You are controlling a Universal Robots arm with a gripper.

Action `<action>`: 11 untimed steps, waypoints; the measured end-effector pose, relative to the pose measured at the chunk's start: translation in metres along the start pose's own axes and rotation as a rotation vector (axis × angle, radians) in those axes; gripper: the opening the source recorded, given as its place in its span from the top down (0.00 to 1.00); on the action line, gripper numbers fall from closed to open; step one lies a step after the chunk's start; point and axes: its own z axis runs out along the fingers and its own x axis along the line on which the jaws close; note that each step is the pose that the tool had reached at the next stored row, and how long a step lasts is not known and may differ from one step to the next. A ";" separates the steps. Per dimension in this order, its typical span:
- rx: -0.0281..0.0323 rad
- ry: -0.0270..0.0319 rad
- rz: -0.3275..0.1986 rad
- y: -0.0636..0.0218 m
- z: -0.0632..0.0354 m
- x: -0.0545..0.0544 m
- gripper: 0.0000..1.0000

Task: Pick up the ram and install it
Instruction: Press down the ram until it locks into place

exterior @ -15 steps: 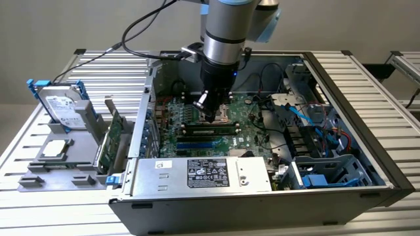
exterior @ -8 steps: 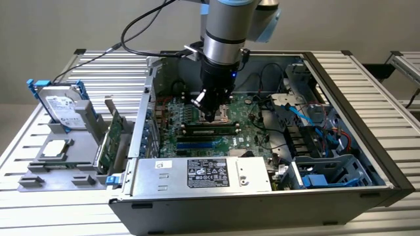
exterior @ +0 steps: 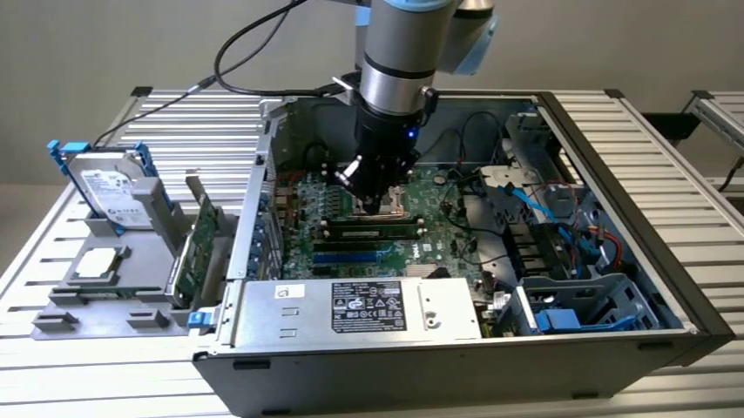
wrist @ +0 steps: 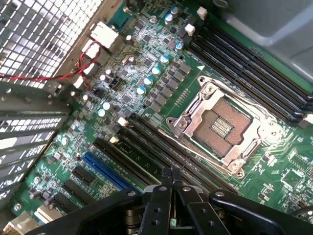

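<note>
Your gripper (exterior: 375,205) stood inside the open case above the motherboard (wrist: 146,93), fingers pressed together and holding nothing. The ram (exterior: 375,230) lay seated in a slot directly beneath the fingertips, beside the CPU socket (wrist: 222,127), its long axis running across the exterior view.

Slatted metal table (exterior: 686,157), open computer case (exterior: 651,287) on it, grey holder tray (exterior: 104,300) beside it

The ram (exterior: 375,232) (green stick) lies flat in a motherboard slot.
</note>
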 end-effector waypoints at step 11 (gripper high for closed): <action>-0.0151 -0.0098 0.180 0.0000 0.0001 0.000 0.89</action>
